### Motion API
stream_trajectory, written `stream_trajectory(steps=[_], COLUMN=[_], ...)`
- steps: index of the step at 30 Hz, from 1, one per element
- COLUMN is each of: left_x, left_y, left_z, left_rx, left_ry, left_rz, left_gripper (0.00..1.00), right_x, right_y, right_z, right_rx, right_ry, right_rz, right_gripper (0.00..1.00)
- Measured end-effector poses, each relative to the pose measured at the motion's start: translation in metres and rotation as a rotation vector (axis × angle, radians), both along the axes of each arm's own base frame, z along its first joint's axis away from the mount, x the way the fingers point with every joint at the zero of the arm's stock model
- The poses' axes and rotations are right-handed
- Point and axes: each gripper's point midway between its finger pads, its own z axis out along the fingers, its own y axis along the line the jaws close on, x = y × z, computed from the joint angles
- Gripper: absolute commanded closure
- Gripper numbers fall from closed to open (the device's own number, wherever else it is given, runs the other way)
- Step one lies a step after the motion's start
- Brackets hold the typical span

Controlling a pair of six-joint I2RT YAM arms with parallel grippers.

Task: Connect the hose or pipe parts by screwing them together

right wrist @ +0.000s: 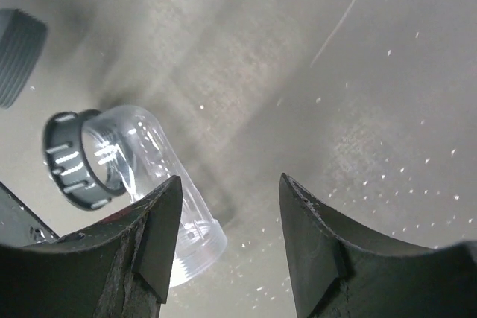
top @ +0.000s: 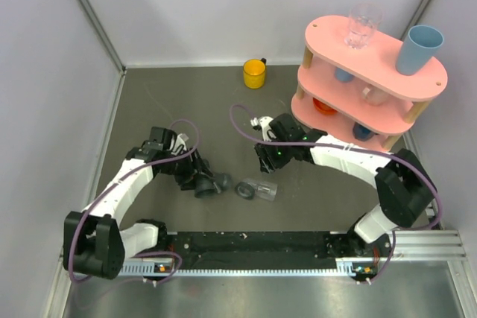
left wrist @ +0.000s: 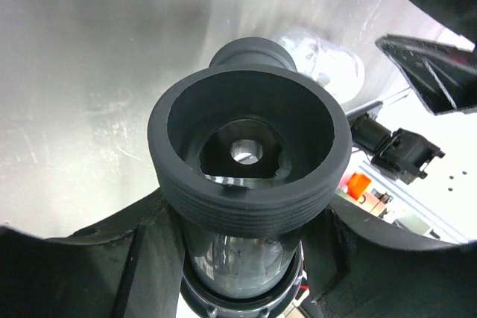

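Here, grey T-fitting near clear tube.

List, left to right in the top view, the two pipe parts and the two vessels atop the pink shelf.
In order: dark grey T-fitting, clear tube with grey collar, clear drinking glass, blue cup.

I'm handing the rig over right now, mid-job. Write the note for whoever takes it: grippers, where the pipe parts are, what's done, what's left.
Left gripper: shut on the dark grey plastic T-shaped pipe fitting, held low, one round end pointing toward the clear piece.
Right gripper: open, empty, hanging just beside the short clear tubular piece with grey collar.
Clear piece: lying on its side on the grey table, collar toward the fitting, not touching it.
Done: fitting grasped.
Left: grasp the clear piece, line its collar up with the fitting's end, screw them together.
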Motion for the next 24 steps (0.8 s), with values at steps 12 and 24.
stream_trajectory(steps=[12,24], left_x=[-0.034,-0.001], left_y=[-0.024,-0.012], left_z=[-0.001,-0.010], left_rx=[-0.008,0.159], left_ry=[0.066,0.061], left_rz=[-0.069,-0.062], left_gripper=[1.00,1.00], right_x=[-0.052,-0.128], right_y=[-0.034,0.005], right_z=[-0.045,-0.038], right_rx=[-0.119,0.002], right_ry=[0.252,0.410], right_rz=[-0.115,-0.056], right_gripper=[0.47,0.40])
